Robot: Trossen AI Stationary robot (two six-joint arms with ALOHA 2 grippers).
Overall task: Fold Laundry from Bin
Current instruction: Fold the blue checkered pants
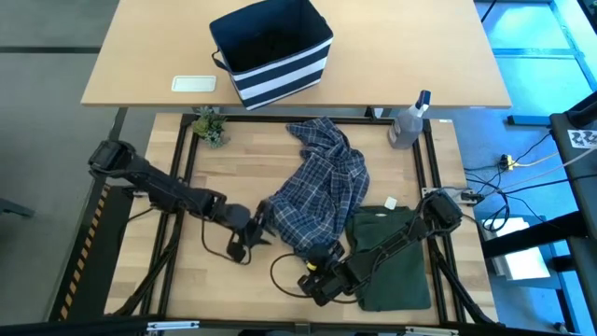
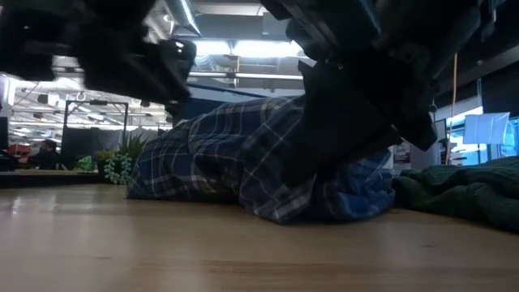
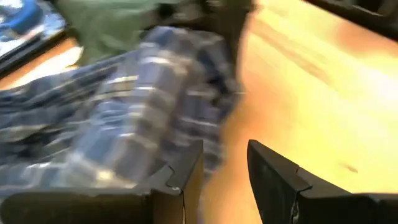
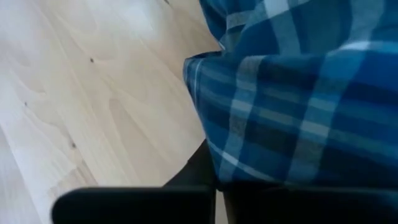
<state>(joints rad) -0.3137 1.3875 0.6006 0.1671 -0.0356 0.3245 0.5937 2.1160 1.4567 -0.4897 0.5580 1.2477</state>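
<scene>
The blue-and-white plaid shirt (image 1: 322, 191) lies crumpled in a heap on the middle of the wooden table. A dark olive-green garment (image 1: 392, 257) lies flat to its right, near the front edge. The striped navy bin (image 1: 272, 51) stands on the tan table beyond. My right gripper (image 1: 322, 273) is at the shirt's near edge, shut on it. My left gripper (image 3: 225, 180) is open just off the shirt's left edge, with bare table between its fingers. Whether it touches the cloth, I cannot tell. In the low view the right gripper (image 2: 349, 134) stands dark in front of the heap. My right gripper pinches the plaid shirt's near edge (image 4: 214, 165) between its two shut fingers. It comes in slanting down from the table's near right side. One layer or several, I cannot tell. The rest of the shirt lies heaped on the table beyond the fingers.
A clear spray bottle (image 1: 409, 121) stands at the far right of the work table and a small green plant (image 1: 211, 126) at its far left. A white flat object (image 1: 194, 83) lies beside the bin. Bare wood lies left of the shirt and along the front edge.
</scene>
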